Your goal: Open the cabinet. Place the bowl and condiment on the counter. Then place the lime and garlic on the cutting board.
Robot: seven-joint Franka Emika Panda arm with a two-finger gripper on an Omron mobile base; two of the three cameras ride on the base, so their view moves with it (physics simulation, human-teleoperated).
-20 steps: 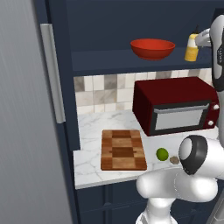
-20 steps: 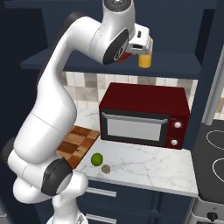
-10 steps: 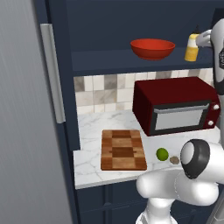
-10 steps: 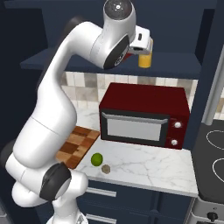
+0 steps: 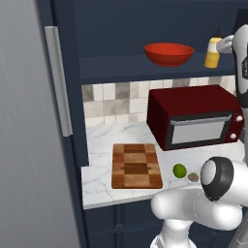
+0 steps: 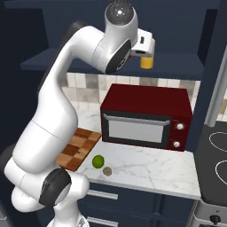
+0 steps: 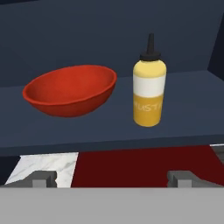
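The cabinet stands open, its door swung out to the left. On its shelf the red bowl sits to the left of the yellow condiment. My gripper is open and empty, level with the shelf front and a short way from the condiment. Below, the cutting board lies bare on the counter. The lime and garlic rest on the marble just right of the board.
A dark red microwave stands on the counter under the shelf, right of the board. A stove top adjoins the counter on the right. The door's long silver handle juts toward me at left.
The hand has shifted only slightly near the condiment. Bowl, bottle, lime and garlic stay where they were.
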